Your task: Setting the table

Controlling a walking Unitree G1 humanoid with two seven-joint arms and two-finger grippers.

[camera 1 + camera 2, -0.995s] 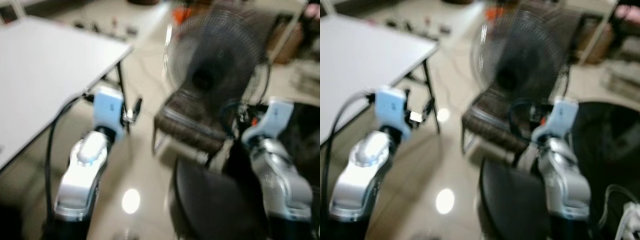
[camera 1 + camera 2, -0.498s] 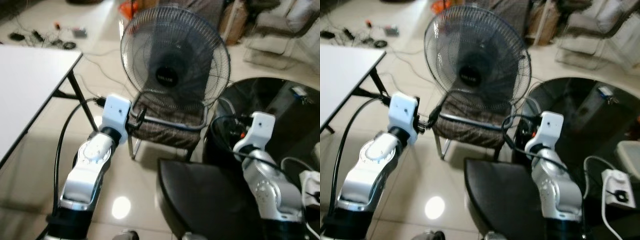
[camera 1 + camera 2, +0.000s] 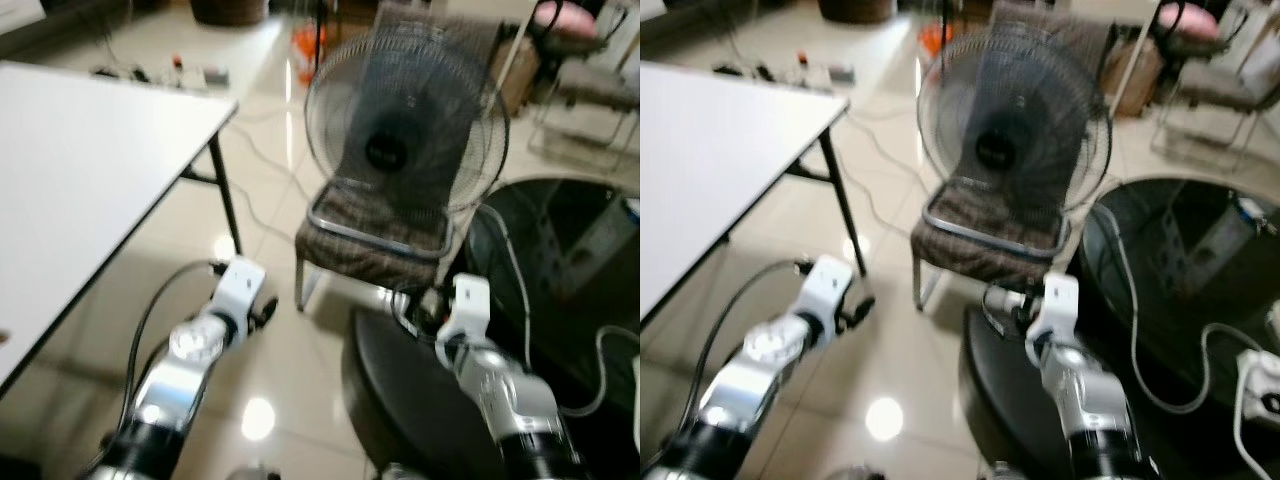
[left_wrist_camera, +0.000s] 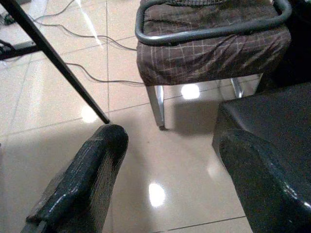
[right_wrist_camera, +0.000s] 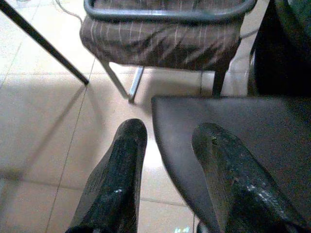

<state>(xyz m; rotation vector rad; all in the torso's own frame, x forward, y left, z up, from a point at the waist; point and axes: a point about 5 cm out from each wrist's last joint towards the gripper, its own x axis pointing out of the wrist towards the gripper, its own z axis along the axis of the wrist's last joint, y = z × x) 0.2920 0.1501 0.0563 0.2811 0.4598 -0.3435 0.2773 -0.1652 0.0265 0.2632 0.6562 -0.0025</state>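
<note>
Left claw (image 4: pixel 165 160), right claw (image 5: pixel 167 160) agape, empty; white table (image 3: pixel 70 180) in eye views.

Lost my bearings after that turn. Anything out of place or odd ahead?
Yes: a black fan stands on the seat of a plaid chair straight ahead, and cables trail across the floor beside the white table.
</note>
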